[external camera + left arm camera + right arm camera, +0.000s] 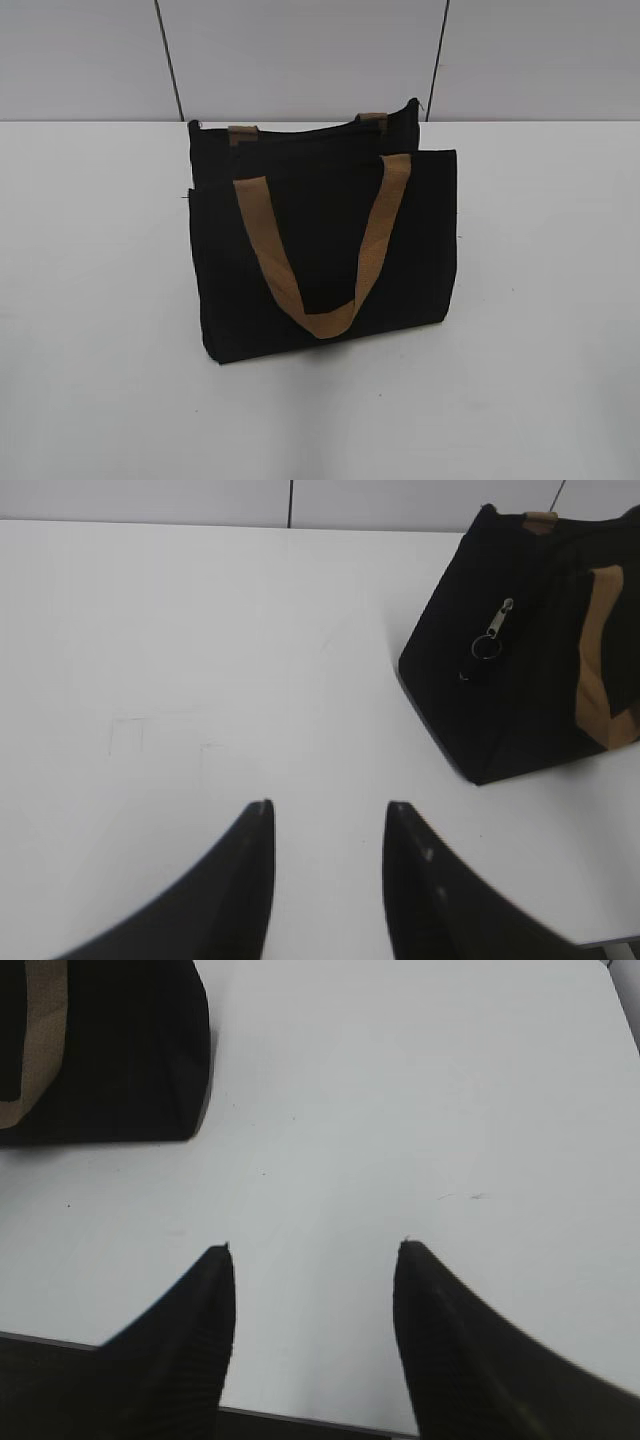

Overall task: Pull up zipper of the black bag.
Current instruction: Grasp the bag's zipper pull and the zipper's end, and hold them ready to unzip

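The black bag (320, 250) stands upright mid-table, a tan webbing handle (325, 260) hanging down its front. In the left wrist view the bag (520, 680) is at the upper right; the silver zipper (495, 625), with pull tab and ring, hangs on its end panel. My left gripper (328, 808) is open and empty over bare table, well short and left of the bag. In the right wrist view a bag corner (110, 1050) shows at the upper left. My right gripper (315, 1248) is open and empty near the table's front edge. Neither gripper shows in the exterior view.
The white table (540, 380) runs out on all sides of the bag. A grey panelled wall (300, 50) stands behind it. The table's near edge (300, 1418) shows under my right gripper.
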Motion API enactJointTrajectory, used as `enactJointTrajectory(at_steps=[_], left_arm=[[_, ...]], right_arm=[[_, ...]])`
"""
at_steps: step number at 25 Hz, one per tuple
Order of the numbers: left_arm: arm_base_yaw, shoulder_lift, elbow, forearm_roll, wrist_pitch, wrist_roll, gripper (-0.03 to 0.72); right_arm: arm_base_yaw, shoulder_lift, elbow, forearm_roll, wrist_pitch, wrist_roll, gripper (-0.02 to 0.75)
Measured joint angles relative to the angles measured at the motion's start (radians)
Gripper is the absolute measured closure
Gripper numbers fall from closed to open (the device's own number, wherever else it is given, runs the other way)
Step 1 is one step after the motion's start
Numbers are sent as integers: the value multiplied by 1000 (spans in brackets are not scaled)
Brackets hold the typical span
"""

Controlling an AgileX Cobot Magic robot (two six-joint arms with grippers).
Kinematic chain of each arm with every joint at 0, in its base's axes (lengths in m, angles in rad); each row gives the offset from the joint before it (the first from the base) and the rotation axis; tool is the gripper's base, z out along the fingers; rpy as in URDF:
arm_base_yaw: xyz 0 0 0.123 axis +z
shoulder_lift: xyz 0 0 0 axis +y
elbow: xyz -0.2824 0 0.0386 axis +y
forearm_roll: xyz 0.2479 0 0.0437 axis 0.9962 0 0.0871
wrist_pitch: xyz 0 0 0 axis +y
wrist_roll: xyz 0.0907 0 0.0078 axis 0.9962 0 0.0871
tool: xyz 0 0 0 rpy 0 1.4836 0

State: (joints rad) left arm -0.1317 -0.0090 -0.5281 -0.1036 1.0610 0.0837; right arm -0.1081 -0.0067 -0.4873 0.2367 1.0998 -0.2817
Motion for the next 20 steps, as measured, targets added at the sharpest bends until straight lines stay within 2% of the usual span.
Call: enactJointTrajectory(at_steps=[20], left_arm=[[0, 0, 0, 0, 0, 0, 421]], right_arm=[[0, 0, 0, 0, 0, 0, 336]])
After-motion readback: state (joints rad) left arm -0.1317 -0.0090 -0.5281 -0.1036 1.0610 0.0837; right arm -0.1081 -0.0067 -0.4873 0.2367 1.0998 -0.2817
